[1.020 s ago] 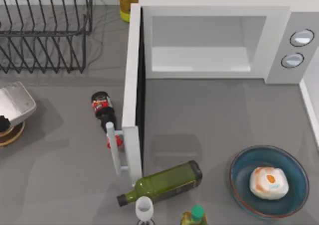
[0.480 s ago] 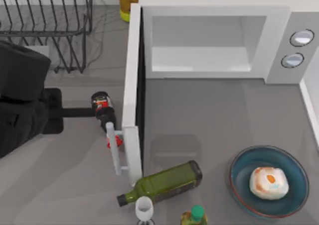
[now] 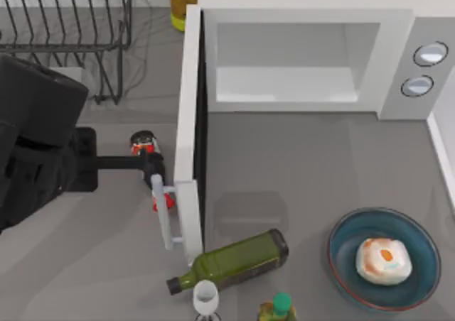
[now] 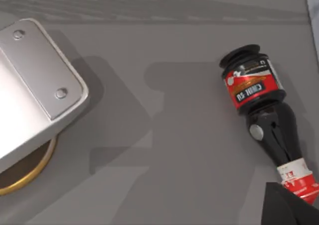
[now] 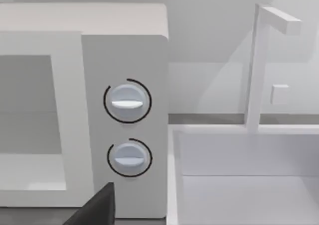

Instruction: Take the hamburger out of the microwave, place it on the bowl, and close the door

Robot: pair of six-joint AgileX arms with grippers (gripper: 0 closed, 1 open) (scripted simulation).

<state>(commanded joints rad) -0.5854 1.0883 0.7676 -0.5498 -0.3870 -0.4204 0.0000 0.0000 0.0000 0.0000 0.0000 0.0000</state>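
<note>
The white microwave (image 3: 398,58) stands at the back with its door (image 3: 186,108) swung wide open, edge-on, its pale bar handle (image 3: 162,218) at the near end. The cavity (image 3: 284,65) holds nothing. The hamburger (image 3: 384,260) lies in the blue bowl (image 3: 352,232) at the front right. My left gripper (image 3: 153,166) reaches in from the left over a small dark red-labelled bottle (image 3: 146,150), close to the door's outer face and just behind the handle. A dark part of my right gripper (image 5: 94,207) shows before the microwave's knobs (image 5: 127,101).
A green glass bottle (image 3: 234,260) lies in front of the door's free end, with a white glass (image 3: 206,297) and a green-capped bottle (image 3: 279,308) nearer. A wire rack (image 3: 64,44) and yellow bottle (image 3: 183,1) stand behind. A white sink (image 5: 244,160) adjoins the microwave.
My left arm came in from the left edge and moved right, its gripper now over the dark bottle near the door. The door, hamburger and bowl have not moved.
</note>
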